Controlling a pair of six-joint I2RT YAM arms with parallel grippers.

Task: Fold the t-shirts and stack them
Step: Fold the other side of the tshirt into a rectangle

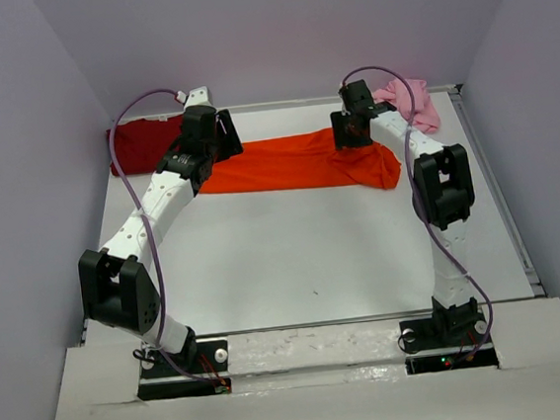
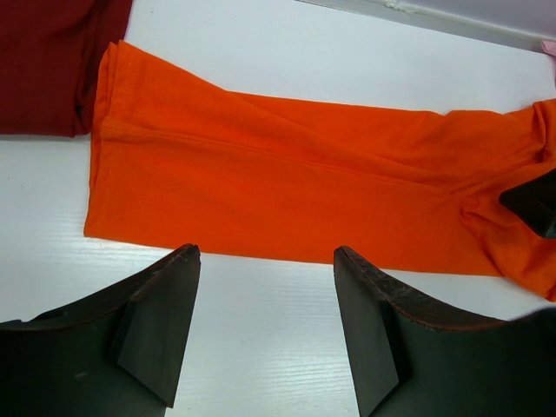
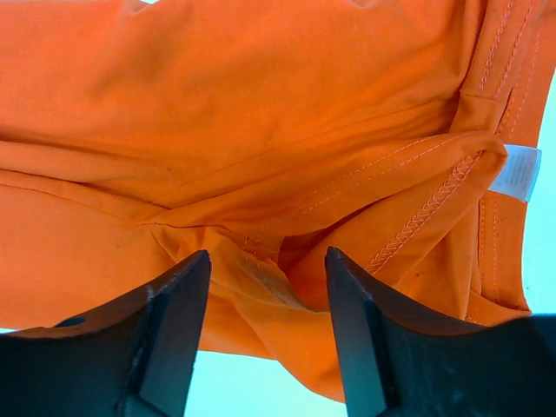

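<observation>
A bright orange t-shirt (image 1: 285, 163) lies as a long folded band across the back of the table. My left gripper (image 1: 223, 138) hangs at its left end. In the left wrist view it (image 2: 267, 252) is open over bare table, just short of the orange t-shirt's (image 2: 295, 182) near edge. My right gripper (image 1: 351, 132) is over the bunched right end. It (image 3: 268, 254) is open, with a loose fold of orange cloth (image 3: 261, 130) lying between the fingers, not pinched. A dark red t-shirt (image 1: 143, 145) lies at the back left and a pale pink t-shirt (image 1: 411, 103) at the back right.
The white table (image 1: 304, 257) is walled at the back and both sides. The dark red t-shirt (image 2: 48, 61) touches the orange one's left end. A white label (image 3: 514, 172) shows at the orange collar. The right gripper's dark finger (image 2: 534, 201) shows at the left wrist view's right edge.
</observation>
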